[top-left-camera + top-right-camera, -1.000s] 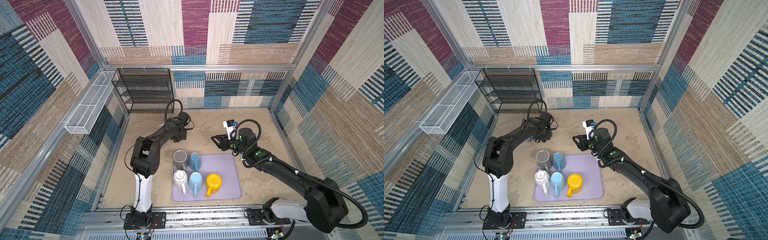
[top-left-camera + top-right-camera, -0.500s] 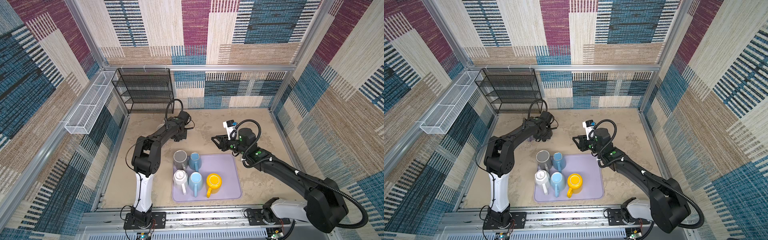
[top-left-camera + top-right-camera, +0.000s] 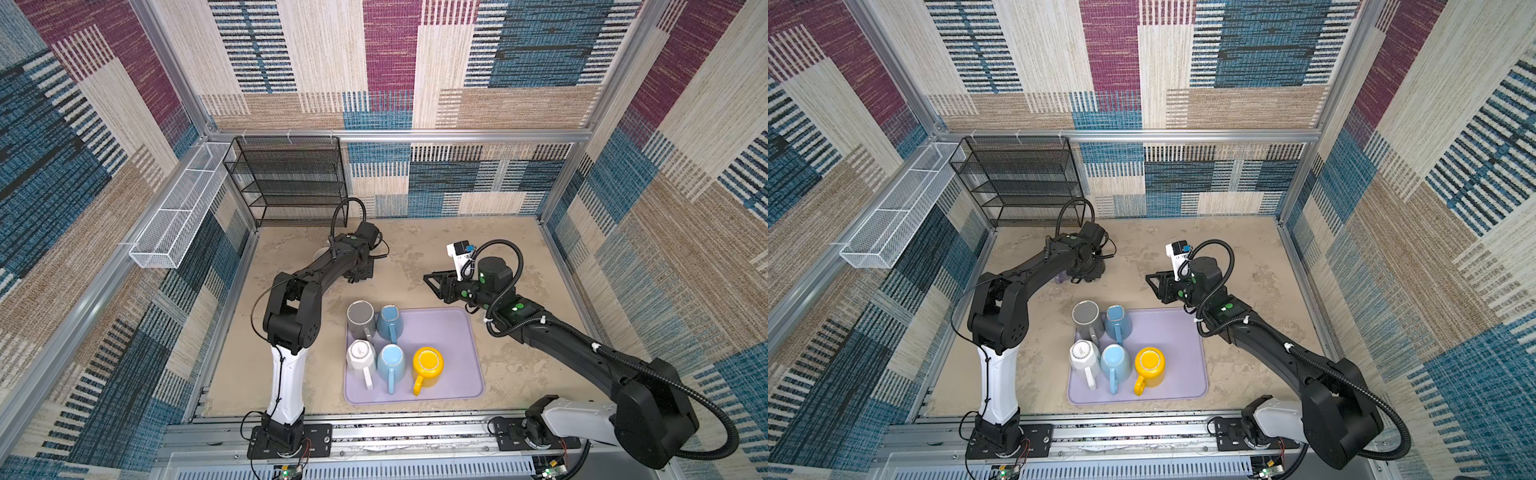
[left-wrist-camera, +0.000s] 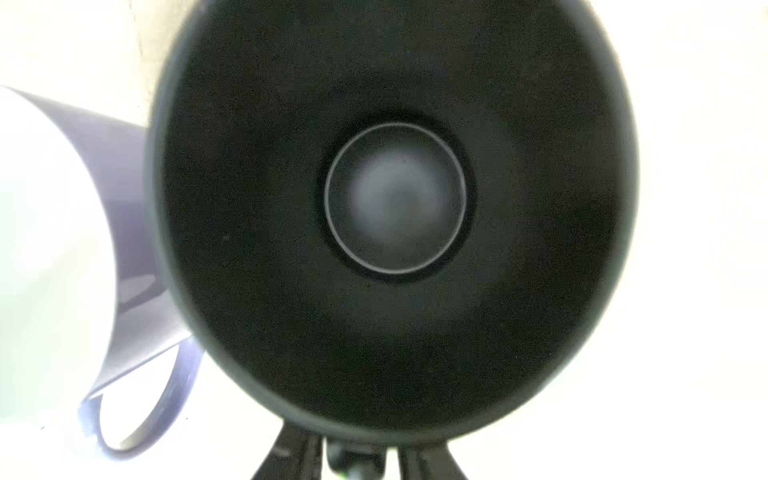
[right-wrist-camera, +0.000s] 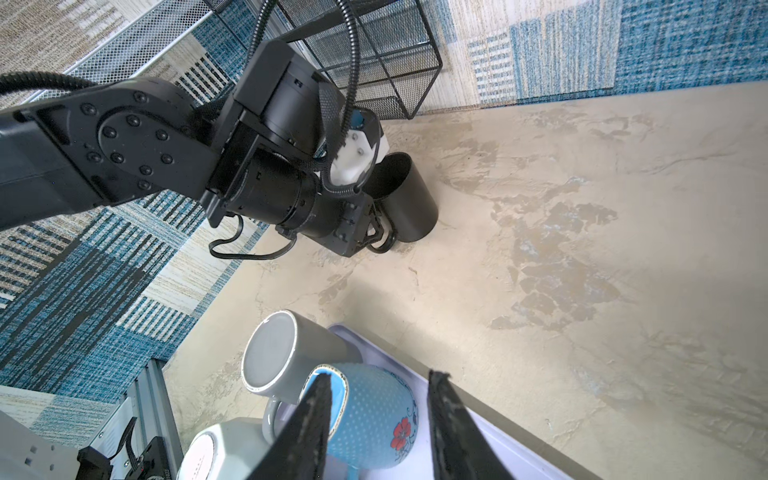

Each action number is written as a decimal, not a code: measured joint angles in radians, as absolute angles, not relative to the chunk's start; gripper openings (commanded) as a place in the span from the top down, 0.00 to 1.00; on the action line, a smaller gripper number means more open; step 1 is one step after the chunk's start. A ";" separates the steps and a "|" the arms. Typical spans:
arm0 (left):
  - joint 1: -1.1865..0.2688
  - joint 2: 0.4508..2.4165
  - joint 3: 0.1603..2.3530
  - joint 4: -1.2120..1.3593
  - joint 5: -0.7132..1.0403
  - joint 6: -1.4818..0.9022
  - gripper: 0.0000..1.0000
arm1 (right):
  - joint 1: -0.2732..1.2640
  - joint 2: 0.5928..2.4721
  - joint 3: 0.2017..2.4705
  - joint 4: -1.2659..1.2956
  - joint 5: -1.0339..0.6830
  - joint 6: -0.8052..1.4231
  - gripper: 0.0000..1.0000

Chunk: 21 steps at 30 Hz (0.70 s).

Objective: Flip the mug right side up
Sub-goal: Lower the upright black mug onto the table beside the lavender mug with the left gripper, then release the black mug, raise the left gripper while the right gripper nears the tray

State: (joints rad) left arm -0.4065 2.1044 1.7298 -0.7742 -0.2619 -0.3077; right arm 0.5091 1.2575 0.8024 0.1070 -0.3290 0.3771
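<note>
The black mug [image 5: 411, 203] stands upright on the table near the back left, mouth up. The left wrist view looks straight down into the black mug [image 4: 395, 199], its inner bottom showing. My left gripper [image 5: 380, 235] sits low at the mug's handle. Its fingers [image 4: 291, 457] stand slightly apart, with thin gaps either side of the handle: open. In both top views the left gripper [image 3: 360, 274] [image 3: 1088, 274] covers the mug. My right gripper [image 5: 380, 376] [image 3: 432, 284] [image 3: 1153, 286] hangs open and empty above the tray's back edge.
A lavender tray [image 3: 473, 353] [image 3: 1200, 353] at front centre holds several mugs: grey [image 3: 360, 318], blue dotted [image 5: 374, 415], white [image 3: 360, 353], light blue [image 3: 391, 361], yellow [image 3: 428, 363]. A lavender mug [image 4: 124, 249] sits right beside the black one. A black wire rack [image 3: 291, 183] stands behind.
The left gripper's jaws have parted a little at the black mug's handle. Neither arm has visibly moved.
</note>
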 measured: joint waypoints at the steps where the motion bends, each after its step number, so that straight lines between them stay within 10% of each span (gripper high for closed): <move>1: -0.406 2.101 1.730 -0.774 -0.262 -0.308 0.71 | 0.509 1.256 0.802 0.107 -0.329 0.377 0.58; 21: -0.406 1.877 1.617 -0.736 -0.250 -0.304 0.71 | 0.509 1.251 0.796 0.097 -0.305 0.376 0.57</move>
